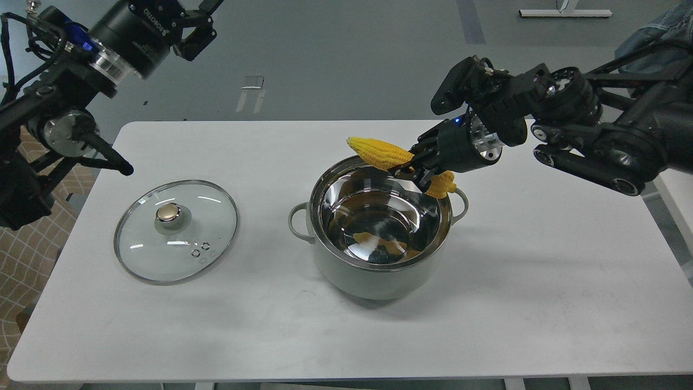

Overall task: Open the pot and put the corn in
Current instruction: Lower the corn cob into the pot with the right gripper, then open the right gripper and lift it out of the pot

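Observation:
The pale grey-green pot (373, 273) stands open in the middle of the white table (541, 281), its shiny steel inside showing a yellow reflection. My right gripper (414, 168) is shut on the yellow corn (381, 151) and holds it over the pot's far right rim, tapered end pointing left. The glass lid (175, 230) with a gold knob lies flat on the table to the left of the pot. My left gripper (203, 24) is raised at the top left, beyond the table's far edge; I cannot tell its fingers apart.
The right arm's links (595, 130) reach in over the table's far right corner. A denim cloth (666, 21) shows at the top right.

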